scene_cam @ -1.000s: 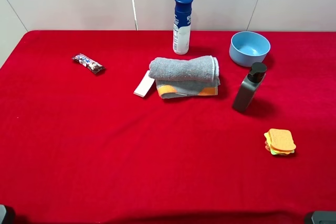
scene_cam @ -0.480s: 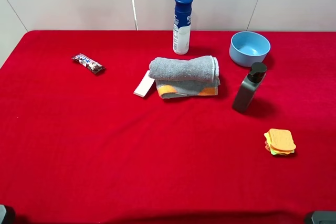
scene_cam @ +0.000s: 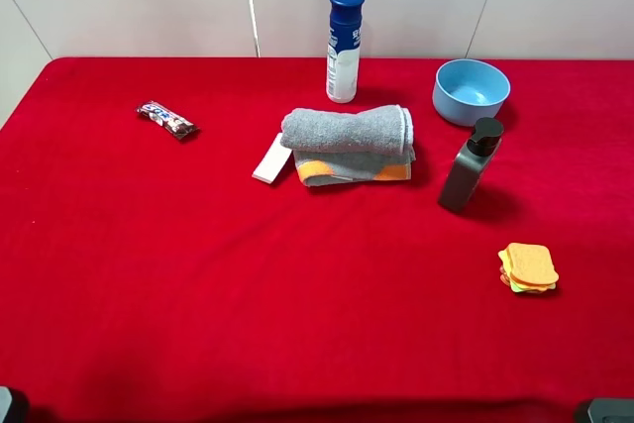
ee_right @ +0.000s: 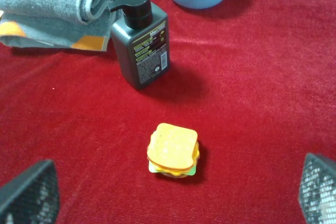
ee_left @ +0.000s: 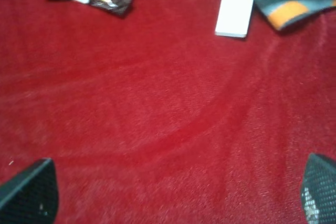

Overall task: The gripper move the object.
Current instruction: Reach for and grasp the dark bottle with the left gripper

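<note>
Dark grey rectangular pump bottle [scene_cam: 466,167] upright near red worktop's [scene_cam: 198,274] far right corner, bare cloth out to the right edge; left gripper [ee_left: 173,195] and right gripper [ee_right: 173,190] spread wide.

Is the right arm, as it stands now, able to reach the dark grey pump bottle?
Probably yes. The right tool is open and the pump bottle stands upright ahead of it. Only the low toy sandwich lies between them; the towel sits close on one side.
</note>
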